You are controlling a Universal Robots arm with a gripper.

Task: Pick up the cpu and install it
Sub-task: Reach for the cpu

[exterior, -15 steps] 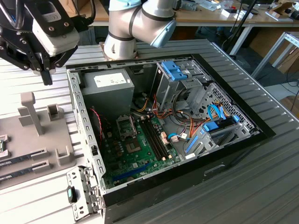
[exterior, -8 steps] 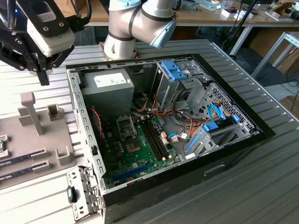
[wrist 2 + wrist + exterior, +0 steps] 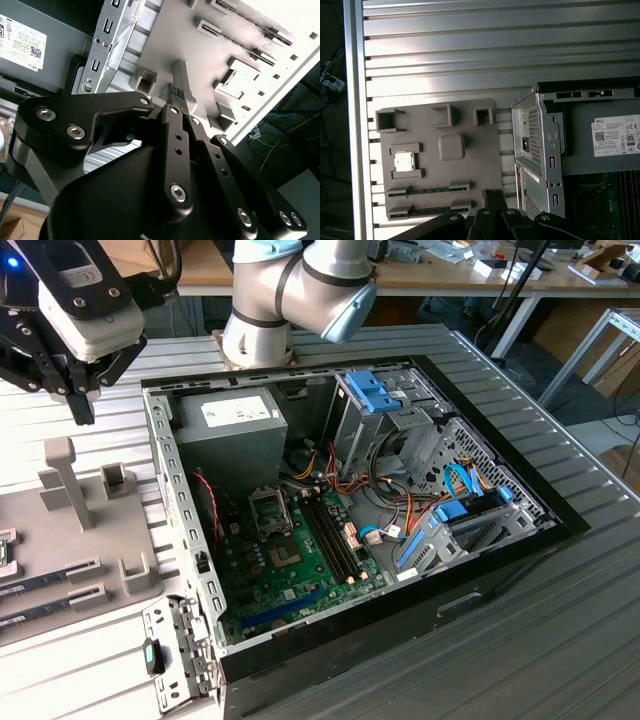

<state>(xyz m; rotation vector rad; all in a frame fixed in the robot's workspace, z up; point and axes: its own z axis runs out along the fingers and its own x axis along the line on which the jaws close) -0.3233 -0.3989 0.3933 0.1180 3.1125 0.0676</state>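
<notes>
The jaws are closed, and nothing is gripped between them. In the second wrist view the black fingers (image 3: 176, 100) meet at their tips, and in the first wrist view they (image 3: 493, 197) read as one dark block. In the exterior view the fingers (image 3: 82, 400) hang at about ten o'clock, above the grey fixture tray (image 3: 100, 540) and clear of it.

In the first wrist view the tips appear over the edge of the tray (image 3: 470, 150) that faces the computer case (image 3: 540, 150). They are close to the ends of two memory sticks (image 3: 427, 190) lying in their slots.

The cpu (image 3: 403, 161) lies flat in a framed nest on the tray, silver top up. It is on the side away from the case, well apart from the jaws. In the second wrist view the cpu (image 3: 234, 81) shows beyond the fingertips, untouched.

In the exterior view the tray lies at nine o'clock of the open case (image 3: 185, 530), on a ribbed metal surface (image 3: 560, 640). Inside the case the grey power supply (image 3: 225, 430) fills the eleven o'clock corner. The green motherboard (image 3: 290, 575) lies toward seven o'clock, with the socket frame (image 3: 270, 508) at its twelve o'clock end. The arm's base (image 3: 260, 330) stands at twelve o'clock of the case.
</notes>
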